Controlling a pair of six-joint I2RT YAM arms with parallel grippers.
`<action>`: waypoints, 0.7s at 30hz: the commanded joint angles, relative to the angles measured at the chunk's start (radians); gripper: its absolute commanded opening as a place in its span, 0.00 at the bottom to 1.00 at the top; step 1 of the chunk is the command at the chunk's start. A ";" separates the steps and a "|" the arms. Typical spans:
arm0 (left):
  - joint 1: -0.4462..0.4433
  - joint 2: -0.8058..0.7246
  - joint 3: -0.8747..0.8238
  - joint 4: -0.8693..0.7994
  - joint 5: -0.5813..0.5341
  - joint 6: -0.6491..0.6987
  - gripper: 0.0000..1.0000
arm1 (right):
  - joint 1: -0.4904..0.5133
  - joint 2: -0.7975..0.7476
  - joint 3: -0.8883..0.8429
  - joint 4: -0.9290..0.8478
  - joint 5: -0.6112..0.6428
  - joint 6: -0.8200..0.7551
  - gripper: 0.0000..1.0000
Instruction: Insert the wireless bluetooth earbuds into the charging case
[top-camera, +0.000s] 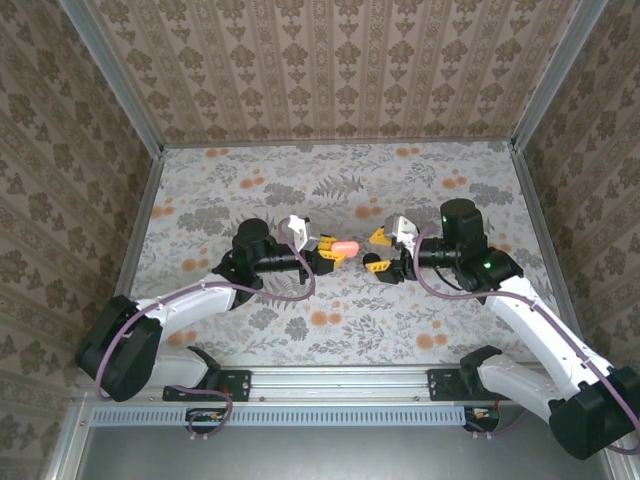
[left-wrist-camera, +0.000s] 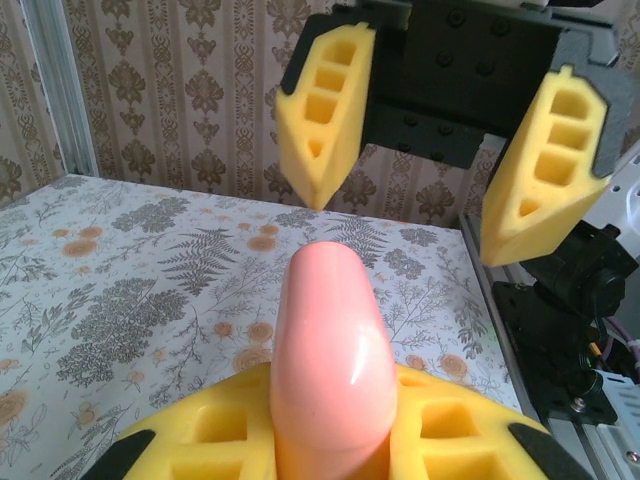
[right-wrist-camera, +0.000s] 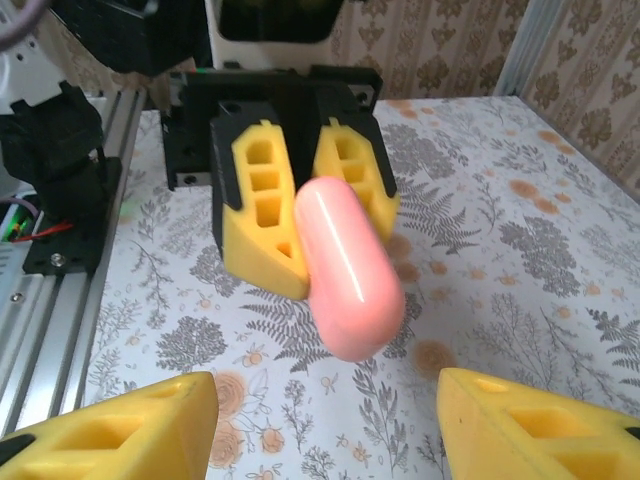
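Both arms reach inward, wrists facing each other. The left gripper (top-camera: 329, 250) is clamped on the charging case (top-camera: 344, 246). The right gripper (top-camera: 378, 250) hovers just right of the case, fingers (right-wrist-camera: 110, 430) spread wide.

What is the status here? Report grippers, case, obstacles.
Left gripper shut on case, held above table. Right gripper open, facing case, not touching. Nothing between them.

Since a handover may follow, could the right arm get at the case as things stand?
Probably yes: the right gripper is open, facing the case, whose free end juts from the left gripper.
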 joint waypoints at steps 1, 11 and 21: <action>0.001 -0.022 0.009 0.015 0.008 -0.002 0.15 | -0.002 0.051 0.045 -0.021 0.013 -0.074 0.61; 0.000 -0.029 0.007 0.008 0.003 -0.003 0.15 | 0.035 0.209 0.151 -0.076 -0.159 -0.167 0.56; 0.000 -0.033 0.009 0.000 0.000 0.000 0.15 | 0.063 0.295 0.207 -0.097 -0.229 -0.197 0.52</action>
